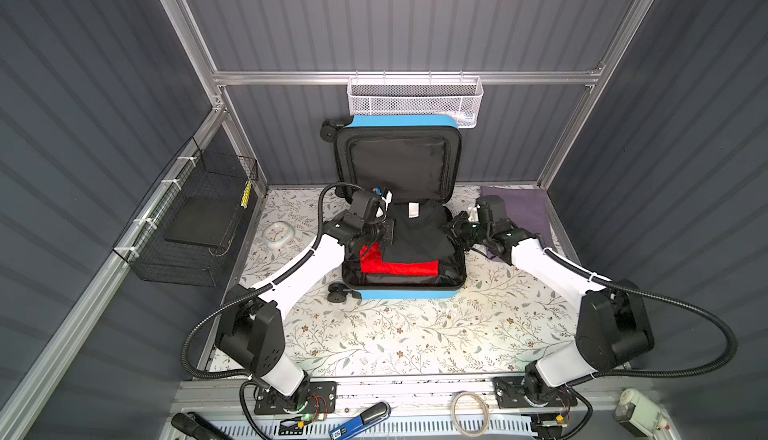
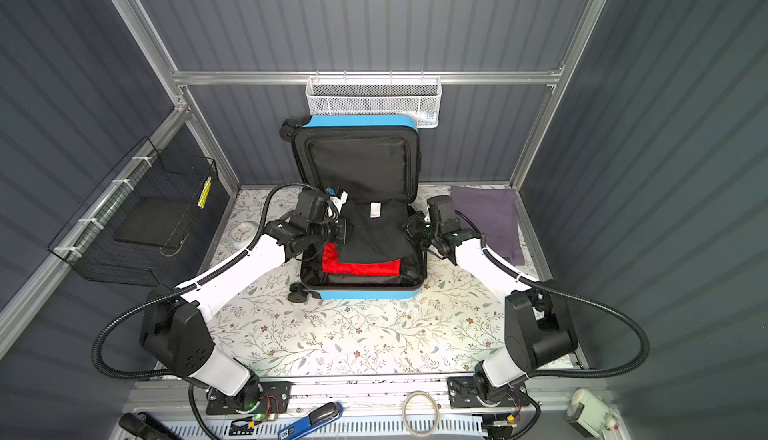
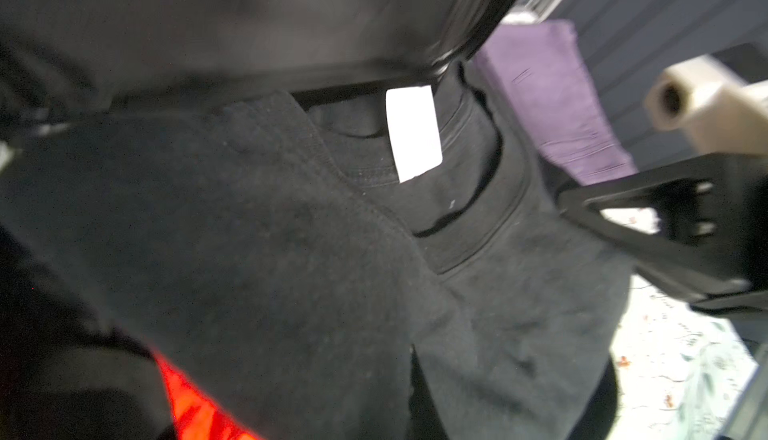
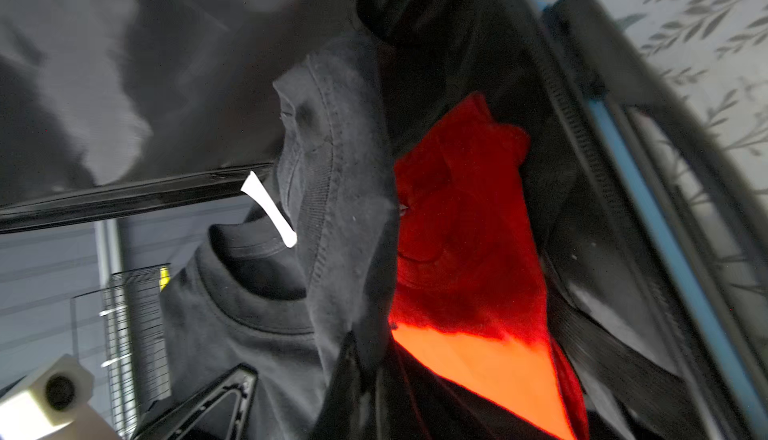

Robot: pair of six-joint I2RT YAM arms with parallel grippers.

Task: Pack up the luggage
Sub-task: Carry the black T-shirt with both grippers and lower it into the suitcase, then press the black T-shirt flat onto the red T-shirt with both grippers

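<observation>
Two matching robot arms, the left arm (image 1: 297, 272) and the right arm (image 1: 540, 265), have smooth white shells joined by chunky black joint housings dotted with small round holes. A black ribbed cable hose (image 1: 189, 350) loops from each base and is strapped to the shell with white ties. Each stands on a black mounting plate (image 1: 326, 392) with screw heads and thin red wires. A green light (image 1: 306, 417) glows beside the left plate. The left tool (image 1: 390, 231) and right tool (image 1: 455, 226) are black.

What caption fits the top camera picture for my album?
The left gripper and right gripper hold a black fabric T-shirt over a red folded garment in the open bright blue hard-shell suitcase.
</observation>
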